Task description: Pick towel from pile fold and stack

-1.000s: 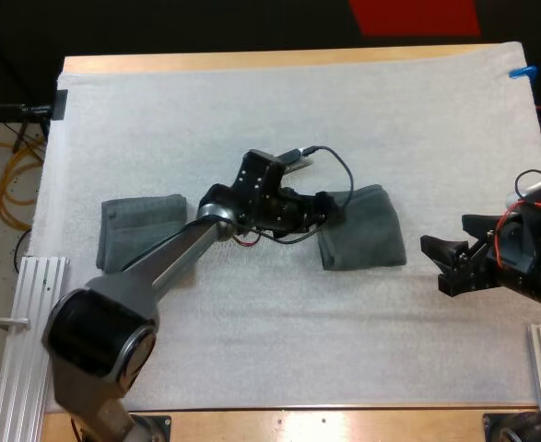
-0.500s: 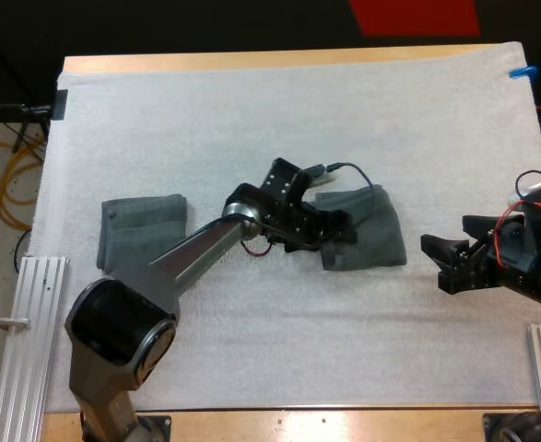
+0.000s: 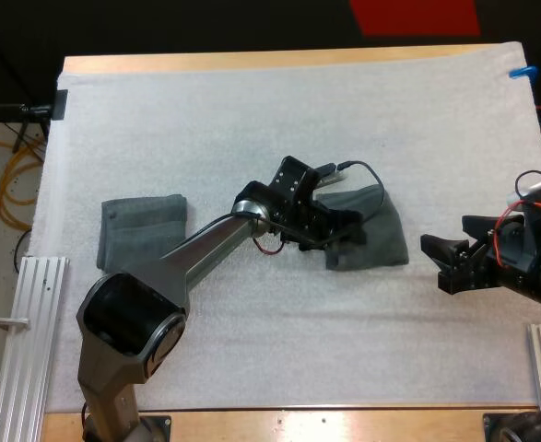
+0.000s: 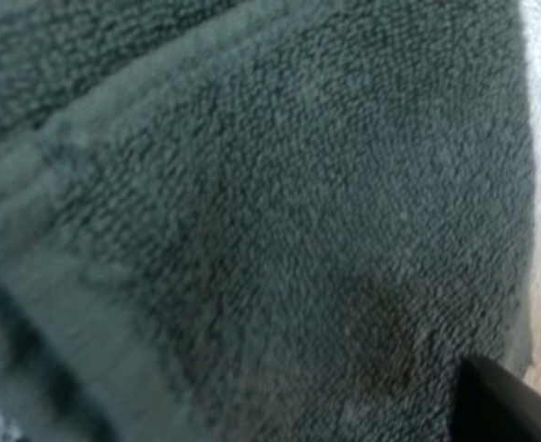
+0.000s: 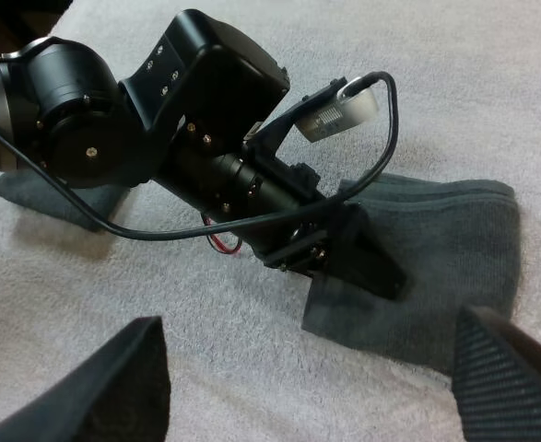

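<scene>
A dark grey-green towel point(image 3: 387, 236) lies flat-folded right of the mat's middle. My left gripper point(image 3: 346, 232) is down on its left part, and the towel's pile point(image 4: 252, 203) sits very close under the left wrist camera. One black fingertip point(image 4: 505, 405) shows near the towel's edge, so the fingers stand apart with nothing clamped. From the right wrist the left gripper point(image 5: 367, 258) rests on the towel point(image 5: 445, 267). My right gripper point(image 3: 433, 262) hovers to the right of the towel, open and holding nothing point(image 5: 298, 396). A second folded towel point(image 3: 141, 230) lies at the mat's left.
The white mat point(image 3: 279, 101) covers the wooden table and has bare room at the back and front. Aluminium rails point(image 3: 26, 322) stand at the front left and front right corners. The left arm's long link crosses the mat between the two towels.
My left gripper has moved to the right from the towel's left edge onto the towel, which has shifted slightly right. The right arm has stayed still.
</scene>
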`<move>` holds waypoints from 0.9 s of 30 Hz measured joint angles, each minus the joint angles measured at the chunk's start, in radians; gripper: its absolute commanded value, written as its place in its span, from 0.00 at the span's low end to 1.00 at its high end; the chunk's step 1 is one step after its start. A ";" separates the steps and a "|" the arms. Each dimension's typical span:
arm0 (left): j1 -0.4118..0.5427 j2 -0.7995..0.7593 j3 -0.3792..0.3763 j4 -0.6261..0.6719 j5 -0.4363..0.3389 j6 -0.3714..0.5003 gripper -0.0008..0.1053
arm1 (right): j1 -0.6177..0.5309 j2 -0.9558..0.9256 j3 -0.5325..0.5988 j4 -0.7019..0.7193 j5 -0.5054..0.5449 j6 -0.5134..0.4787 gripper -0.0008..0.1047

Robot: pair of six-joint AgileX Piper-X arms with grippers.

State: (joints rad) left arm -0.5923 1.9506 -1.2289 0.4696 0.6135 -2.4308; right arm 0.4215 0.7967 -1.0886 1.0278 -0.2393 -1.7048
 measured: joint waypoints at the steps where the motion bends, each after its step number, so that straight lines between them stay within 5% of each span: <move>1: 0.000 0.000 0.000 0.000 -0.003 0.000 0.41 | 0.000 0.000 0.000 0.000 0.000 0.000 0.60; 6: 0.000 0.000 0.000 0.000 -0.005 0.013 0.04 | 0.000 0.000 0.000 0.000 0.000 0.000 0.60; 13: 0.000 0.003 -0.085 0.161 -0.023 0.185 0.01 | 0.000 0.000 0.000 0.000 0.000 0.002 0.60; 23: 0.043 0.003 -0.369 0.692 -0.453 0.698 0.01 | 0.000 0.000 0.000 0.000 0.000 0.000 0.60; 27: 0.098 0.003 -0.404 0.904 -0.663 0.773 0.01 | 0.000 0.000 0.000 0.000 0.000 0.000 0.60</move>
State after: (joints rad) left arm -0.4942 1.9532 -1.6331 1.3741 -0.0498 -1.6577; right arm 0.4215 0.7967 -1.0886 1.0278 -0.2393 -1.7046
